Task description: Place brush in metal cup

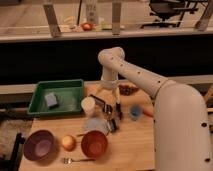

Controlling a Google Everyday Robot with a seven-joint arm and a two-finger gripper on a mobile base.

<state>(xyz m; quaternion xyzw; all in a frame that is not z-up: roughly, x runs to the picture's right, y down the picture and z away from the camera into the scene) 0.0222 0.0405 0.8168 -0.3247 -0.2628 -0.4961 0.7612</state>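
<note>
My gripper [109, 106] hangs from the arm over the middle of the wooden table [135, 145], just right of the cream cup [88, 105]. A slim dark finger runs down from the gripper's right side toward the small metal cup [111, 125]. The metal cup stands directly below the gripper, on the table. I cannot tell whether the brush is inside the cup or beside it.
A green tray [35, 105] holding a grey sponge [51, 100] is at the back left. A blue cup [134, 111] and an orange item [148, 111] are to the right. A purple bowl [39, 145], a yellow fruit [68, 143], an orange bowl [95, 143] and a fork [75, 160] lie in front.
</note>
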